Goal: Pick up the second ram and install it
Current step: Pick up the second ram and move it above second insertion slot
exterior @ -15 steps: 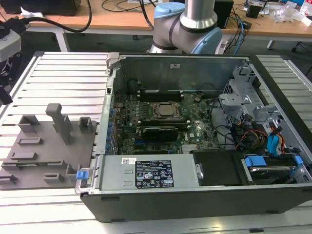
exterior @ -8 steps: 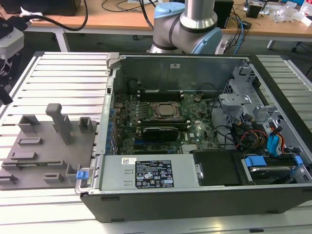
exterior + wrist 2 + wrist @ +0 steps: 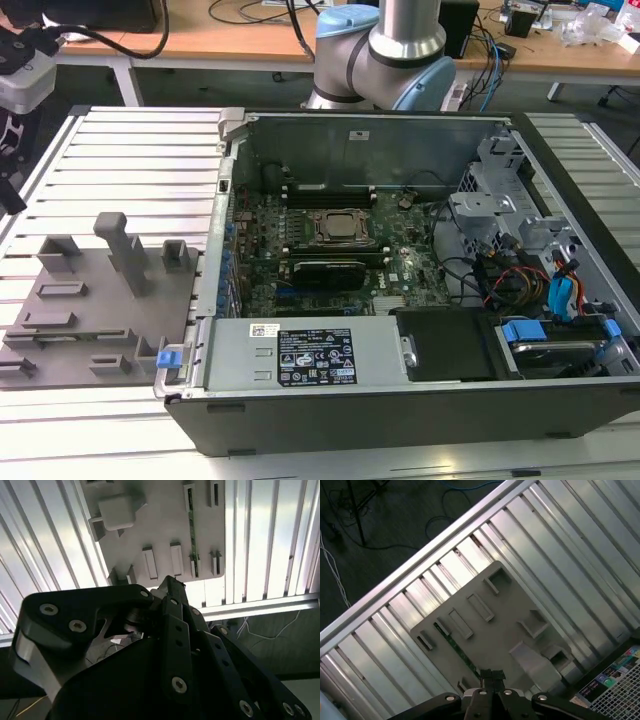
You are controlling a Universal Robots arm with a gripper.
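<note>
While the second ram (image 3: 191, 530) stands on its long edge in the holders of the grey tray (image 3: 160, 525), none of the task shows as done: the green stick has not been lifted and nothing grips it. In the second wrist view it runs lengthwise near one edge of the tray, with small grey holder blocks just beside it. The first wrist view shows the same green strip (image 3: 454, 646) crossing the tray at a slant.

The hand (image 3: 492, 674) hangs over the tray, looking down on it, with its tips close to one end of the stick as pictured but apparently above it and apart from it. Its fingers look drawn together, or very nearly so, and they hold nothing.

Further out, the exterior view shows the tray resting on the slotted aluminium bench (image 3: 120, 150), towards the exterior view's left, just beside the open computer case (image 3: 400, 410). Inside the case the motherboard (image 3: 400, 270) lies exposed, with the CPU socket (image 3: 340, 225) and dark memory slots on either side of it. Whether a first stick is already seated there cannot be told. Judging by this, both the pick-up and the seating of the second stick remain.
</note>
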